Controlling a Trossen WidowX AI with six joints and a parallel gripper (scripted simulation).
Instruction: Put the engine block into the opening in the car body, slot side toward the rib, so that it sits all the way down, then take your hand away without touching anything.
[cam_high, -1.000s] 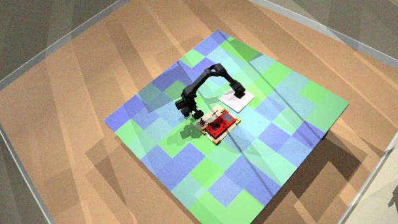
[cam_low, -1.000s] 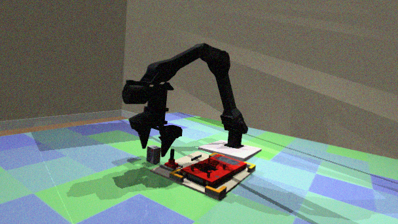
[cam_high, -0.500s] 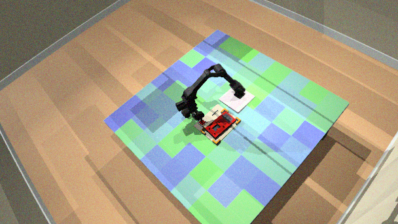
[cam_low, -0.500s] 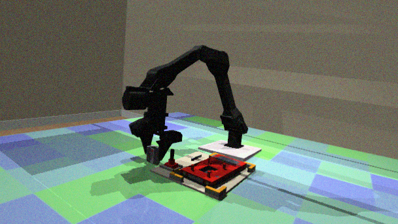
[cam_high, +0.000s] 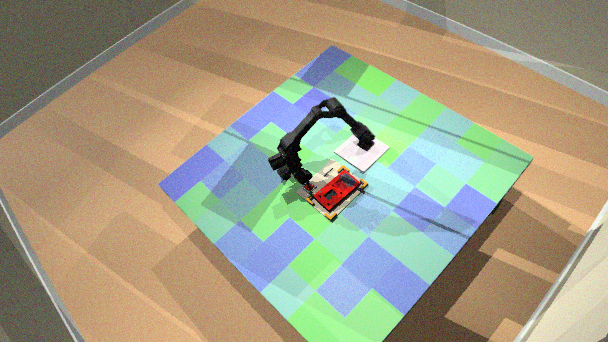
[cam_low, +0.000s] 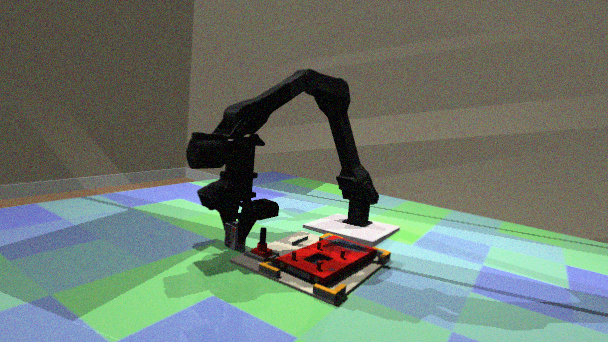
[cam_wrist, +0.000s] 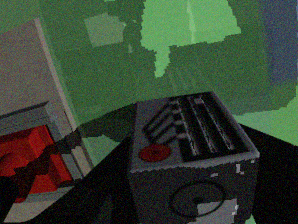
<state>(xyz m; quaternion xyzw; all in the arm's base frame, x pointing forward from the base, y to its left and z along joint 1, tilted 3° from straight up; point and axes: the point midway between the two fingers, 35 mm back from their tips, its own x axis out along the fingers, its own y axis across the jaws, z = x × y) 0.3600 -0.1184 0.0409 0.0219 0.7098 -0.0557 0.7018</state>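
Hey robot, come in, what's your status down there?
Gripper shut on engine block. Car body opening unfilled. Red piece with black post stands between block and car body.

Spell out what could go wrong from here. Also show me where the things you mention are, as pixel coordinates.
The gripper (cam_low: 237, 245) (cam_wrist: 181, 139) holds the engine block (cam_wrist: 195, 157) right beside the red knobbed part (cam_low: 262, 250); a sideways move could knock that part.

Small black posts (cam_low: 294, 256) stand around the opening (cam_low: 317, 258) in the car body (cam_high: 337, 190) (cam_low: 345, 257), so a low approach may catch one.
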